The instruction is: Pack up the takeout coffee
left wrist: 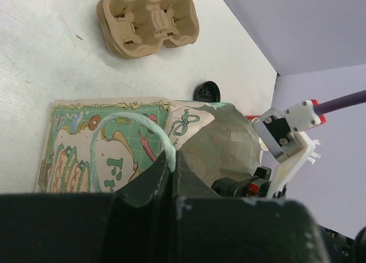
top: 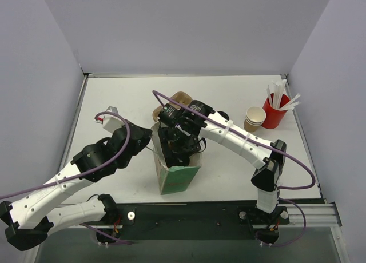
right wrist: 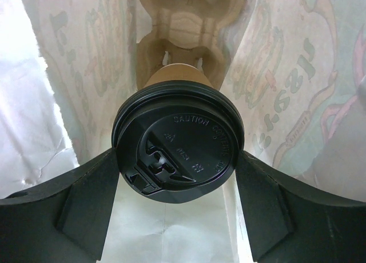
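The takeout coffee (right wrist: 189,140) is a brown paper cup with a black lid, inside the printed paper bag (top: 179,177). My right gripper (right wrist: 177,158) reaches down into the bag, one finger (right wrist: 86,194) pressed on each side of the lid. Under the cup, a pulp carrier (right wrist: 184,28) lies on the bag's bottom; whether the cup sits in it I cannot tell. My left gripper (left wrist: 173,160) is shut on the bag's mint-green handle (left wrist: 140,123) at the left rim and holds the mouth open. In the top view the right gripper (top: 180,142) hides the cup.
A stack of pulp carriers (left wrist: 147,20) lies on the table behind the bag. At the right back stand stacked brown cups (top: 254,119) and a red cup of white sticks (top: 275,110). A small black round thing (left wrist: 206,92) lies beyond the bag.
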Robot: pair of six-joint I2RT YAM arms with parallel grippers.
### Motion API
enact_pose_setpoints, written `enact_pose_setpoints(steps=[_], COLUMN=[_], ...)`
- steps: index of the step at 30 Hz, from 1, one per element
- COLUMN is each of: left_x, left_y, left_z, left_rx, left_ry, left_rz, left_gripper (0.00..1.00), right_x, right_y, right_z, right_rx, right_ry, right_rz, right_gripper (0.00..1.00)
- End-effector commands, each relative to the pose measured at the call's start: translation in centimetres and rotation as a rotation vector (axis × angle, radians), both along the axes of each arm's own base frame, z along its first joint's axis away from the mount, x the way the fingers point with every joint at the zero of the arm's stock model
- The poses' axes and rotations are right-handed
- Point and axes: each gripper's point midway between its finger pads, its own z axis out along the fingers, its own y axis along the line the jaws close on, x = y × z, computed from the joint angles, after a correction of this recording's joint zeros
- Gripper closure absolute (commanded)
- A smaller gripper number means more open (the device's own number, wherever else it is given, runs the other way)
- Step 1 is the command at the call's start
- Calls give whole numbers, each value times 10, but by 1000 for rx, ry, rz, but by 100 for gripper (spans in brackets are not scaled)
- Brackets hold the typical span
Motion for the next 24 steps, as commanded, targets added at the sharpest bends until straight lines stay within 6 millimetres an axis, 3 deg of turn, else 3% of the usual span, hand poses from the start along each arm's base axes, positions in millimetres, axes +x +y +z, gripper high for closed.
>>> enact_pose_setpoints(steps=[1, 7, 24], left_x=[1, 0, -2], left_y=[-3, -1, 7], left_z=[26, 23, 6], left_rx=[-38, -29, -45], left_ry=[-82, -80, -53], left_rz=[-39, -38, 6], left_gripper=[91, 100, 100], right_x=[-7, -7, -14], right_y=[-8, -6, -1], right_z=[-5, -5, -26], right_rx=[-38, -34, -73], right_ry=[18, 19, 93], right_rz=[30, 49, 53], right_gripper=[80, 81, 83])
